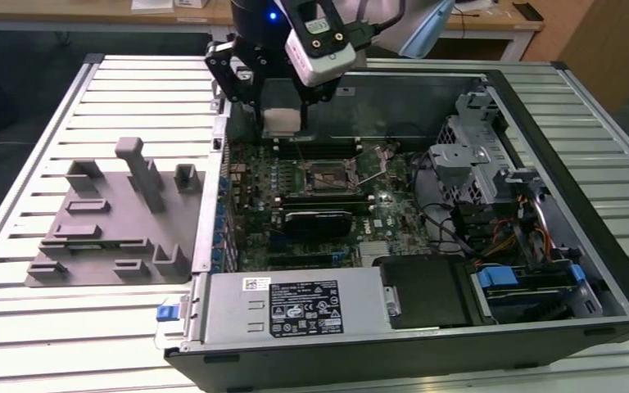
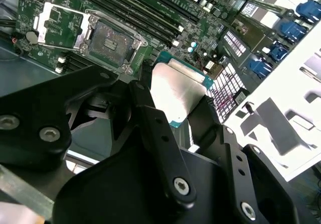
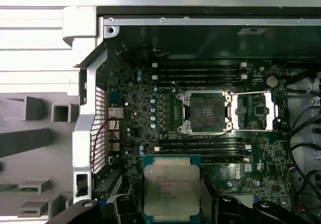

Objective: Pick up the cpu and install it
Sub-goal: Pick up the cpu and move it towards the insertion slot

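We hold the cpu (image 3: 171,186) clamped by its edges in the gripper (image 2: 176,101), plate-up, above the motherboard (image 3: 130,108) inside the open case (image 1: 402,98). Its contacts likely face the socket (image 3: 205,112), whose lid (image 3: 255,111) lies swung aside.

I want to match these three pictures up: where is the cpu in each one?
Exterior view: cpu held in the gripper, over the open case.
Second wrist view: pale plate clamped in the gripper, seen at a slant, close to the camera.
First wrist view: printed face toward the camera, memory slots between it and the socket.
Shared landmark: the open socket.
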`<state>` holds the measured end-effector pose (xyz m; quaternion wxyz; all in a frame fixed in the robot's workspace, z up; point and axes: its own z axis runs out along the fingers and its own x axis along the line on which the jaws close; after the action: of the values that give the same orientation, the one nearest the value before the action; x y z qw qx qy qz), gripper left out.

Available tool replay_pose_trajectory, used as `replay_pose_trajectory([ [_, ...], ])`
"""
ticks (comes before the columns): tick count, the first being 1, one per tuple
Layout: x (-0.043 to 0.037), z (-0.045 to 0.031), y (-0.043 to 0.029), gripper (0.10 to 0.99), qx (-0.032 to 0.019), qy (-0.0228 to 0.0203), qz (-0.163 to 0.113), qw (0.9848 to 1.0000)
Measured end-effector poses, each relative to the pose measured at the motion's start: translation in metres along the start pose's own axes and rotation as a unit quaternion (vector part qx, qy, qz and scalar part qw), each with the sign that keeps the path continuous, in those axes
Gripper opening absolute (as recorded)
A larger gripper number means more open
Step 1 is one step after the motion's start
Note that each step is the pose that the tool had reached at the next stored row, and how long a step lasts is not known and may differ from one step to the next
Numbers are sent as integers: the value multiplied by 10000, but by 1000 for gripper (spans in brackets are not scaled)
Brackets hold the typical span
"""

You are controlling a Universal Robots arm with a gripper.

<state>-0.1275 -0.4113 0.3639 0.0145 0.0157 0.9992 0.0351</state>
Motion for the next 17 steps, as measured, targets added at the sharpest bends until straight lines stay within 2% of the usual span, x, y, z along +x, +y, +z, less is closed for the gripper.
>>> replay_pose_trajectory([
  [17,0,87,-6,541,9,-1,0,10000],
])
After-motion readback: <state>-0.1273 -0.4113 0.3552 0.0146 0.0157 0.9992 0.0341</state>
